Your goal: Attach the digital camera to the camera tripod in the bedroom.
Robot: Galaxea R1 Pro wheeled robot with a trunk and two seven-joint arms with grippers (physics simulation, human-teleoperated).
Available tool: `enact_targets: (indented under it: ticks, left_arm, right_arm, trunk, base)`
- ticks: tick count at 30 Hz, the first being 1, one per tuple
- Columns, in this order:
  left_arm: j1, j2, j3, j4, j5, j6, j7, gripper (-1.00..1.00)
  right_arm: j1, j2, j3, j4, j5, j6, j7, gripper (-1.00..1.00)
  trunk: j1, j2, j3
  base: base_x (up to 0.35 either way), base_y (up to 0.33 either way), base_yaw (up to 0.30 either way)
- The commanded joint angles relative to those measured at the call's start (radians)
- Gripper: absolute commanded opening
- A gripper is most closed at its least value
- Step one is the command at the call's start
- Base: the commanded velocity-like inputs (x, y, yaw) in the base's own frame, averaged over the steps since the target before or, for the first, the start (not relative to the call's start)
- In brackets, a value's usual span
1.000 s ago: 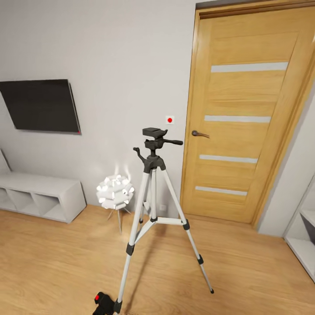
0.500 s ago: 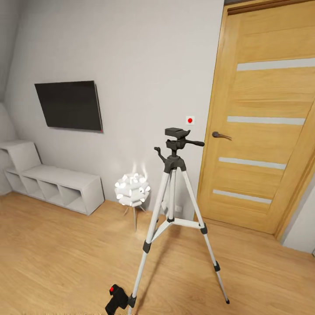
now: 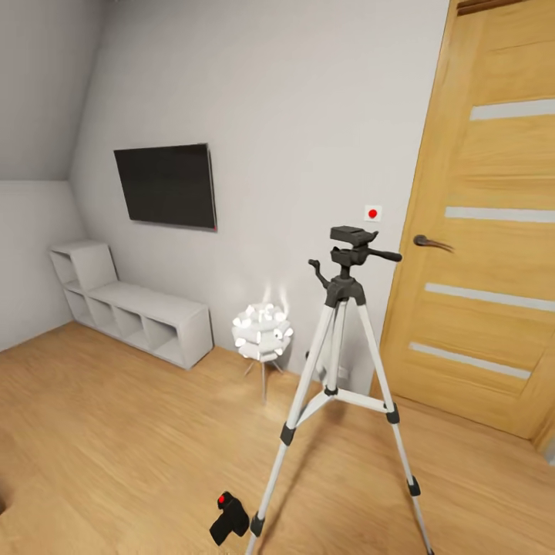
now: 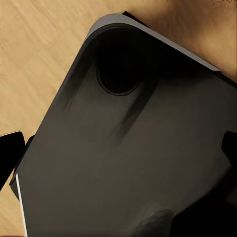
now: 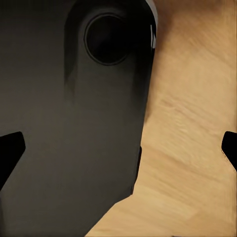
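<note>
- The tripod [image 3: 339, 385] stands on the wood floor [image 3: 116, 432] in front of the door [image 3: 486, 254], legs spread, top plate bare.
- The camera [image 3: 229, 518] lies on the floor just beside the foot of the tripod's near leg, maybe touching it, hard to say.
- It's a tiny chunky black thing with a red button on top, lying tilted. Way smaller than the tripod.
- The tripod has silver-white legs, dark joints and a dark head with a handle poking out toward the door.
- Both wrist views look down at a dark rounded panel, the robot's own base I'd guess, over floorboards. Each shows dark fingertips at opposite edges, so I'd call both sets of jaws apart, holding nothing.
- The step in hand looks like getting in reach of the camera. I'd roll up slow and stop short of that near leg, then reach down from the open side so the arm doesn't knock the tripod over.
- A TV [image 3: 166, 185], white shelves [image 3: 131, 316] and a petal lamp [image 3: 262, 335] sit along the wall, well out of the way.
</note>
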Motion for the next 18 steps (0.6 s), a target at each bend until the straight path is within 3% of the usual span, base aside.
enact_targets:
  ticks: [1, 12, 18]
  left_arm:
    - [0.0, -0.001, 0.004, -0.002, -0.003, -0.001, 0.004, 1.0]
    - [0.0, -0.002, 0.003, -0.002, -0.004, -0.001, 0.004, 1.0]
    - [0.0, -0.003, 0.001, -0.001, -0.006, 0.001, 0.004, 1.0]
  right_arm:
    - [0.0, 0.0, 0.0, -0.001, 0.01, 0.0, -0.001, 1.0]
    - [0.0, -0.002, -0.001, -0.001, 0.009, 0.0, -0.001, 1.0]
    - [0.0, -0.002, -0.001, -0.001, 0.009, 0.0, -0.001, 1.0]
  trunk:
    - [0.0, 0.0, -0.001]
    - [0.0, 0.0, -0.001]
    - [0.0, 0.0, -0.001]
  base:
    - [0.0, 0.0, 0.269]
    - [0.009, 0.0, 0.265]
    - [0.165, -0.102, 0.152]
